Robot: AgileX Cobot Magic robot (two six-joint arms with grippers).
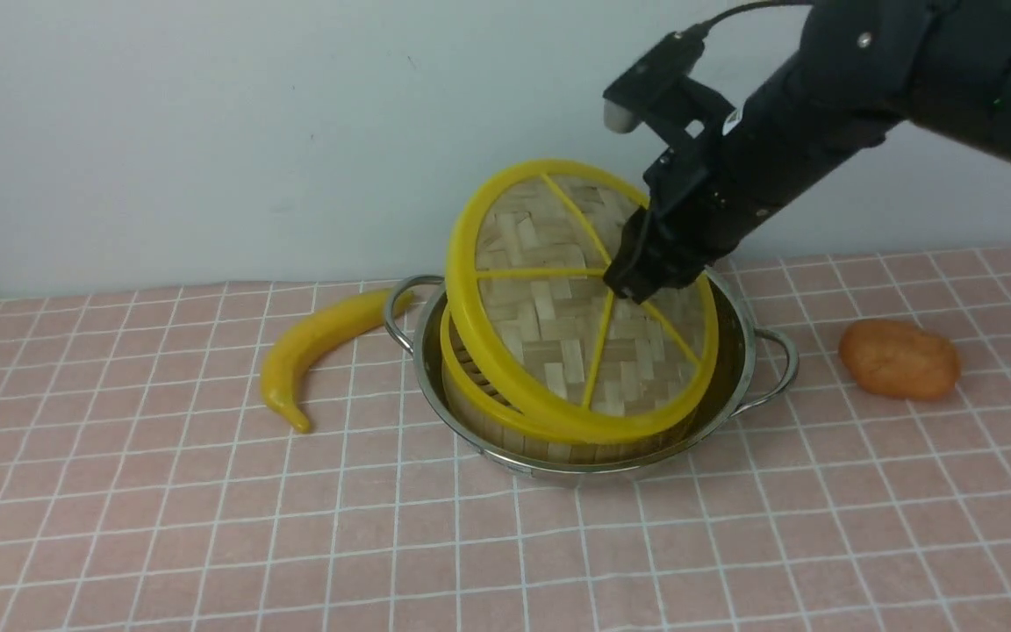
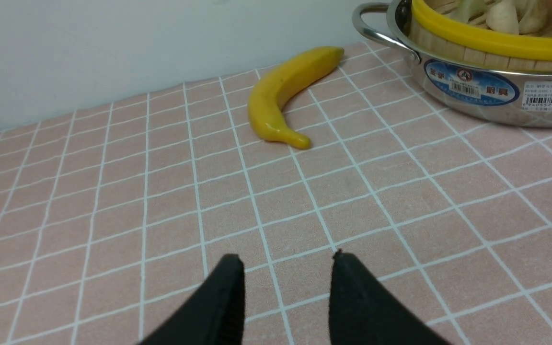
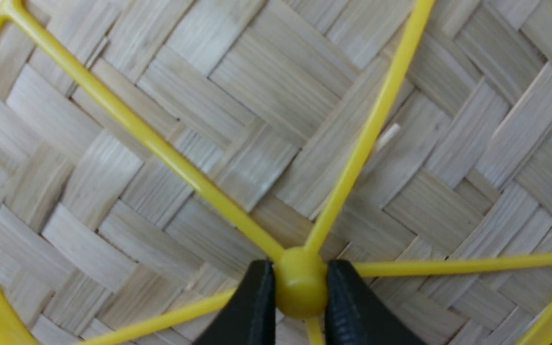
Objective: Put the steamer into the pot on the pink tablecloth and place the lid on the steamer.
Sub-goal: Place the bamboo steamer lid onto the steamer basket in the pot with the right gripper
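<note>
The shiny steel pot stands on the pink tablecloth with the bamboo steamer inside it. In the left wrist view the steamer shows pale dumplings under its yellow rim, inside the pot. The woven lid tilts steeply over the steamer, its low edge resting on the near rim. My right gripper is shut on the lid's centre knob; the lid fills the right wrist view. My left gripper hovers open over bare cloth, out of the front view.
A yellow toy banana lies left of the pot, also seen as the banana in the left wrist view. An orange lump lies right of the pot. A pale wall rises behind the table.
</note>
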